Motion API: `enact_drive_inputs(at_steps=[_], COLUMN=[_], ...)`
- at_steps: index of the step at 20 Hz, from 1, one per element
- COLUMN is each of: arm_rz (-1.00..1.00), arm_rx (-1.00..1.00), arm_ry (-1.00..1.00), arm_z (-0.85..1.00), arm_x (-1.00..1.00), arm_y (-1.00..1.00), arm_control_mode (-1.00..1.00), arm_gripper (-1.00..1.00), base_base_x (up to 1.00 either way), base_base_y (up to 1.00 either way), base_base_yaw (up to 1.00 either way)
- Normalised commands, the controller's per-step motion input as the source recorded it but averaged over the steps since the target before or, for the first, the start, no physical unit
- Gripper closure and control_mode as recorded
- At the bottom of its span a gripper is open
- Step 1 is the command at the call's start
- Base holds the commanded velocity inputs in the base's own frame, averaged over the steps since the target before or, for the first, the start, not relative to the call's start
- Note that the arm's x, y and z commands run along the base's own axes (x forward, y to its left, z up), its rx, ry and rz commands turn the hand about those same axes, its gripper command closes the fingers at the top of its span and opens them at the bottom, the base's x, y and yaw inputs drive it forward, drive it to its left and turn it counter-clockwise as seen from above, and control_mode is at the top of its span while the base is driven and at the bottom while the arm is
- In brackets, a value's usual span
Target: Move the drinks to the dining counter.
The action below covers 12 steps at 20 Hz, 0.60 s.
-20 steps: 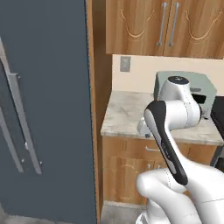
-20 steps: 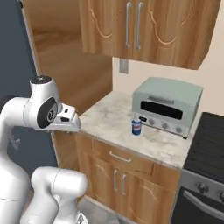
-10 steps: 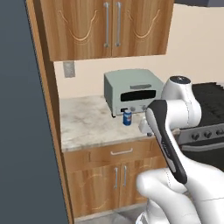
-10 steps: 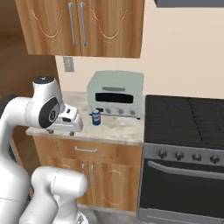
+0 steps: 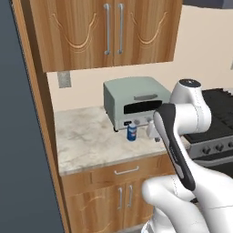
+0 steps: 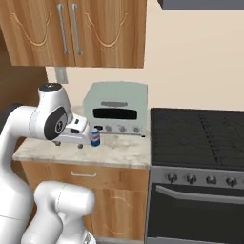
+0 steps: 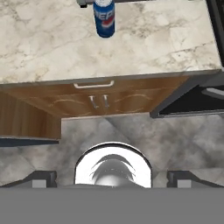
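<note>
One of the drinks, a blue soda can [image 5: 131, 133] [image 6: 96, 137] with a silver top, stands upright on the marble worktop [image 5: 86, 141] just in front of the grey toaster oven [image 5: 135, 102]. The hand view has the can [image 7: 104, 19] at its top edge. My gripper [image 6: 69, 143] [image 7: 113, 178] hangs at the worktop's front edge and points down at the floor. It is open, with nothing between its fingers. The can stands beyond it, apart from it. The dining counter is out of view.
A black stove [image 6: 200, 138] with an oven door [image 6: 195, 209] adjoins the worktop on the right. Wooden wall cabinets [image 5: 109, 34] hang above. A dark fridge side [image 5: 22, 136] stands at the left. Base cabinets and a drawer [image 7: 94, 85] lie below, over grey floor tiles [image 7: 131, 127].
The base has moved, so both base views have swung from the fridge toward the worktop and stove. The arm keeps its pose and the gripper stays open.
</note>
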Motion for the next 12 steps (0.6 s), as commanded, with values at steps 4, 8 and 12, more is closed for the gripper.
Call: enact_drive_inputs(at_steps=[4,8,12], arm_rz=[0.00,0.00,0.00], arm_rx=[0.00,0.00,0.00], arm_ry=[0.00,0.00,0.00], arm_z=[0.00,0.00,0.00], arm_x=[0.00,0.00,0.00], arm_y=[0.00,0.00,0.00], arm_control_mode=[1.00,1.00,1.00], arm_gripper=[-1.00,-1.00,-1.00], base_base_x=[0.42,0.22,0.05], base_base_y=[0.00,0.00,0.00], base_base_yaw=[0.00,0.00,0.10])
